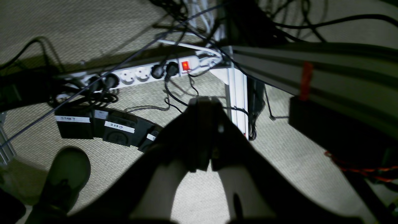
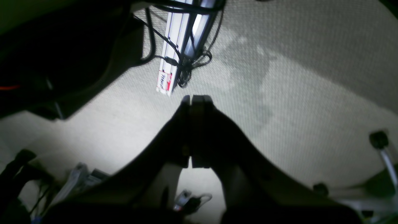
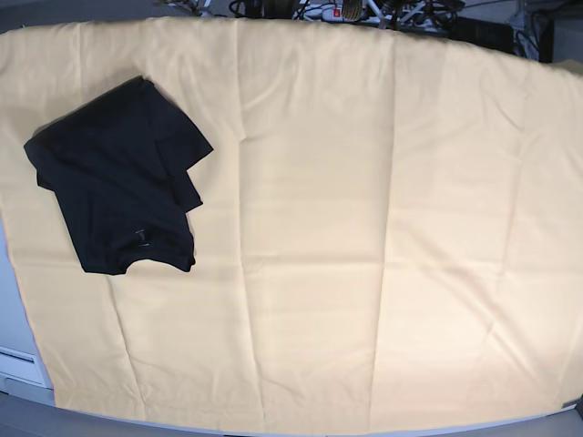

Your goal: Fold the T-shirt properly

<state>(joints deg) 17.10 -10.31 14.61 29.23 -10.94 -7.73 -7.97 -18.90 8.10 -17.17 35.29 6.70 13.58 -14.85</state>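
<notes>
Both arms are beyond the table's edge, out of base view: left gripper (image 1: 203,102) and right gripper (image 2: 194,101) jaws closed, empty, over floor. T-shirt (image 3: 118,177) lying flat, partly folded, at the yellow cloth's (image 3: 364,228) far-left; right arm likely nearer.

Left gripper (image 1: 203,102): jaws fully closed, fingers pressed together, nothing between them, pointed down toward the floor. Right gripper (image 2: 194,101): jaws fully closed, fingers meeting along a thin seam, nothing held, likewise pointed floorward. Neither arm appears in the base view.
</notes>
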